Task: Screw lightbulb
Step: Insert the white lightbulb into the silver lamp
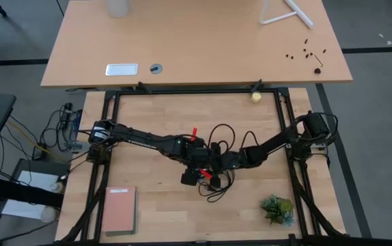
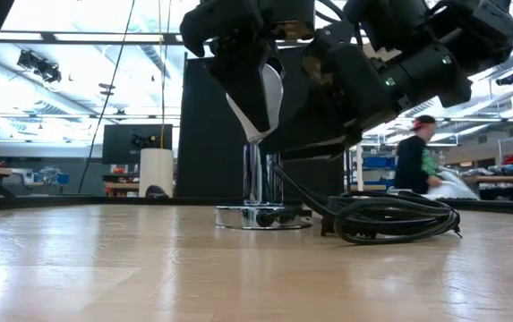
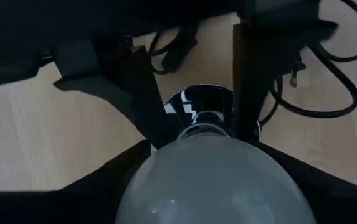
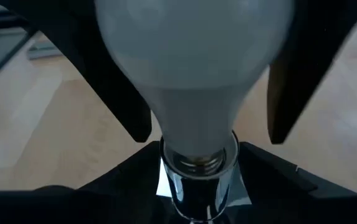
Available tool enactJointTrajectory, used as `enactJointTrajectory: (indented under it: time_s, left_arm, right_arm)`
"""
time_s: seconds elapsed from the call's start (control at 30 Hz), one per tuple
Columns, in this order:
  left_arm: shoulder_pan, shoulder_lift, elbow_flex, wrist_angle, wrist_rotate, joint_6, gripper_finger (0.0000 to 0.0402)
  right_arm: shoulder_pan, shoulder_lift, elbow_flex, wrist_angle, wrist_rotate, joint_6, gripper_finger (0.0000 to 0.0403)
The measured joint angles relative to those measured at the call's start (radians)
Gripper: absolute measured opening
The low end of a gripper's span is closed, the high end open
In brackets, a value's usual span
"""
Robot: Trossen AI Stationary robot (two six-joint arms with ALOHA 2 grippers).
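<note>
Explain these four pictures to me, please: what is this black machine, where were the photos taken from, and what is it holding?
It is a robot with two dark arms at a wooden table. One picture looks down from above, one looks level along the tabletop, and two come from cameras on the wrists. The left gripper grips the lightbulb, seated in a shiny socket with a black cord. The right gripper is around the bulb too. A small plant and a pink book also lie there.

You have both dark arms meeting mid-table over a tangle of black cord (image 1: 217,179). A small yellowish ball (image 1: 256,97) sits near the far edge, a pink book (image 1: 120,210) front-left, a green plant (image 1: 277,208) front-right.
</note>
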Motion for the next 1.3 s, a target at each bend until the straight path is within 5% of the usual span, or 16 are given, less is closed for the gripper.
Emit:
enactJointTrajectory:
  time_s: [0.57,1.3]
  left_arm:
    - [-0.002,0.0,0.002,0.002,-0.007,0.022,0.0266]
    - [-0.022,-0.003,-0.035,0.016,-0.002,0.289,0.0267]
  right_arm:
    - [0.005,-0.001,0.022,-0.15,-0.008,-0.017,0.0222]
    - [0.003,-0.001,0.021,-0.152,-0.002,-0.024,0.0222]
